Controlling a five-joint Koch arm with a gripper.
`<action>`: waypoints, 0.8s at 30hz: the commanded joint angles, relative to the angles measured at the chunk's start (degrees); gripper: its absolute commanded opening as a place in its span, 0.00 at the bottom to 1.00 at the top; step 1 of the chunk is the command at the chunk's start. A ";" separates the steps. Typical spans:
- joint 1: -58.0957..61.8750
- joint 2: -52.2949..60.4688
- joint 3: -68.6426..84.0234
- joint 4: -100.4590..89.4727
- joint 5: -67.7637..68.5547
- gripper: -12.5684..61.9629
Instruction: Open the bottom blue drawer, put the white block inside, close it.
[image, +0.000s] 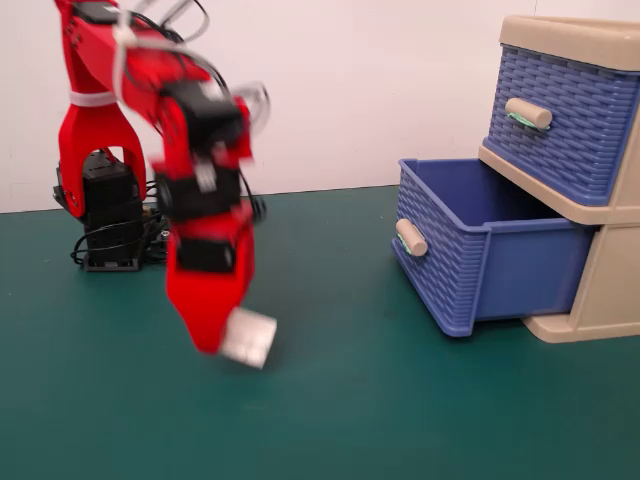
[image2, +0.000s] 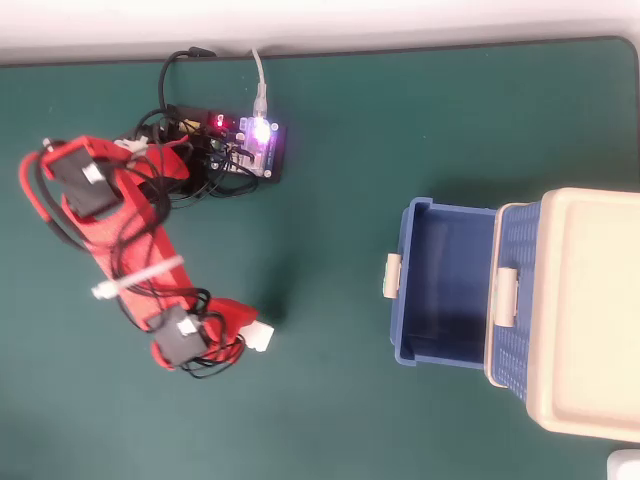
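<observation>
While motion blur softens the arm in the fixed view, these lines hold:

Pincer: red pincer (image: 222, 345) points down, closed on the white block (image: 247, 336), which sticks out at its right in the fixed view; in the overhead view the pincer (image2: 243, 328) shows the block (image2: 260, 337) at its lower right tip.

Block height: fixed view shows the block tilted and clear of the green surface (image: 400, 420); the overhead view cannot show that gap.

Arm: red links with black motors and loose black cables rise to the base (image: 110, 215) at the back left of the fixed view; the overhead view alone shows a lit controller board (image2: 245, 145) by the base.

Bottom blue drawer: pulled out of the beige cabinet (image: 600, 290) and open at the top (image: 480, 255), well apart from the block, to its right; beige handle (image: 411, 237) faces the arm.

Drawer inside: overhead view looks straight into the drawer (image2: 445, 285), blue floor bare; the fixed view sees only the near wall and part of the inside.

Upper blue drawer: shut (image: 560, 120), overhanging the rear of the open one.

Open room: bare green surface lies between block and drawer front in both views; the surface's far edge meets a white wall.
</observation>
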 joint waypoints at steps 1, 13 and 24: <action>-0.53 9.14 -4.57 4.92 13.71 0.06; -34.98 0.70 -37.62 6.77 90.97 0.06; -42.71 -22.50 -66.62 5.63 98.88 0.07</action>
